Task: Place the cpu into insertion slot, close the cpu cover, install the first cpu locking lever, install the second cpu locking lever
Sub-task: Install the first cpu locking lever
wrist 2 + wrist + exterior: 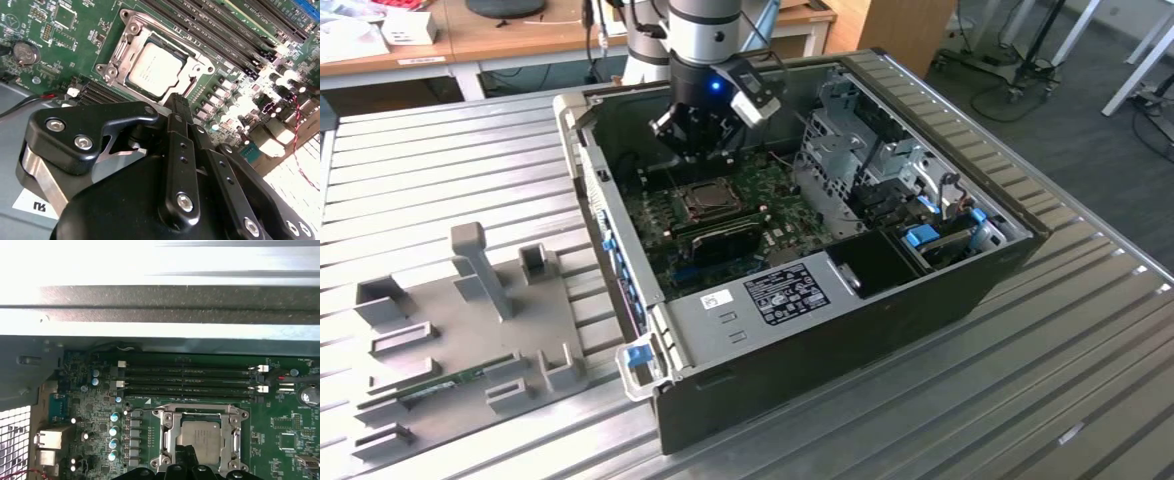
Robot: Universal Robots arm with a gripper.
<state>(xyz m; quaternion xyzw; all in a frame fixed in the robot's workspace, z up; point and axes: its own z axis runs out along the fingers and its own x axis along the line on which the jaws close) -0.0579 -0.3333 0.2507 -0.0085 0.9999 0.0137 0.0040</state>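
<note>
silvery cpu [157,70] lies flat in the slot [707,200], on the green board [45,45] inside the open case [881,340]. the cover [169,437] appears down, framing the chip on all sides in both wrist views. judgement: placement and cover closing are done, and the lever steps are in hand. whether either lever is latched cannot be told.

gripper [177,102] hangs just above the socket's edge, close to the cover and not clearly touching it. its fingers [179,150] look drawn together at the tips, with nothing held between them.

judgement: lever work calls for a narrow, precise contact at the cover's rim, clear of the chip top and of the memory slots [185,380] beside the socket.

contents: the case holds the board, a metal drive cage [854,150] and a black duct [874,262]. a grey fixture [494,330] on the ribbed table [1014,400], at the exterior view's left, holds one green memory stick [438,386].
</note>
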